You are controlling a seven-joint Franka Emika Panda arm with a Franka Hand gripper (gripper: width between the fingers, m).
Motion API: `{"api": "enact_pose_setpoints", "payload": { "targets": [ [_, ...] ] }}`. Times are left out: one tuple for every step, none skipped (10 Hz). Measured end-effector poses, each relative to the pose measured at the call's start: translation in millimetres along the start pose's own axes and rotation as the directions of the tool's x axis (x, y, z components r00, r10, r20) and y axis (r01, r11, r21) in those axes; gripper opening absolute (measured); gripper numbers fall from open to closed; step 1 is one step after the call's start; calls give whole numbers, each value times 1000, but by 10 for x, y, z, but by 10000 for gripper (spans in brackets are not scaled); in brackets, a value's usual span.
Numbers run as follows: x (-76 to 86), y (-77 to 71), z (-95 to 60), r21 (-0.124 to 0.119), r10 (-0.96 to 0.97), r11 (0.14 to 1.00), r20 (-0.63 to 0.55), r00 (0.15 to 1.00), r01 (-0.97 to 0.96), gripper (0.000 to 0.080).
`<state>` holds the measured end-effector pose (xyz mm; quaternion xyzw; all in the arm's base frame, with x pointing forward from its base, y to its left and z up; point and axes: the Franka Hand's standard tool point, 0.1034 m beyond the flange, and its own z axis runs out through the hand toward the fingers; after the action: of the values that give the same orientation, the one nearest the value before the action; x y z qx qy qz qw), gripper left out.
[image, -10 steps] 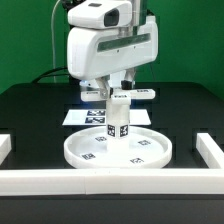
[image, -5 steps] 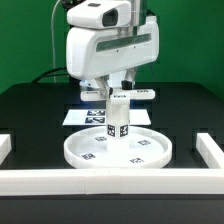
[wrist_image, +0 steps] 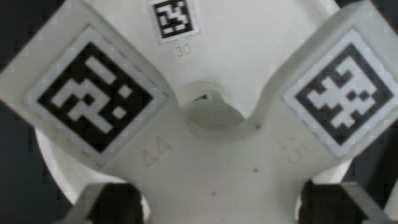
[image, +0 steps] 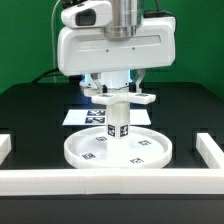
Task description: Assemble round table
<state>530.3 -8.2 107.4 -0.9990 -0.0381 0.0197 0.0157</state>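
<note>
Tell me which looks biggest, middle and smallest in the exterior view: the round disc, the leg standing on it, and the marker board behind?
1. Round disc, clearly widest.
2. Marker board, though mostly hidden behind the leg and farther back, so unsure.
3. Leg, the narrowest.

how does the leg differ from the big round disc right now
The leg stands upright; the disc lies flat on the table. The leg is a narrow post; the disc is wide, with a raised rim. The leg carries the cross-shaped base on top; the disc carries the leg at its centre. Both are white with black-and-white tags.
</note>
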Motion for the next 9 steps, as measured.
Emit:
{"api": "enact_pose_setpoints", "payload": {
  "targets": [
    [5, -19, -4, 1, 92, 996, -10, 996, -92, 433],
    [9, -17, -5, 1, 145, 989, -10, 989, -145, 433],
    [10, -18, -5, 2, 169, 986, -10, 986, -169, 435],
    [11, -25, -4, 6, 262, 965, -10, 965, -262, 435],
    [12, -35, -3, 13, 345, 939, -8, 939, -345, 435],
    [12, -41, -2, 14, 404, 915, -7, 915, -404, 435],
    [12, -42, -1, 18, 459, 888, -5, 888, -459, 435],
    [24, -25, -1, 54, 592, 805, -3, 806, -591, 435],
    [32, -14, -1, 78, 682, 729, -1, 731, -680, 435]
  ]
}}
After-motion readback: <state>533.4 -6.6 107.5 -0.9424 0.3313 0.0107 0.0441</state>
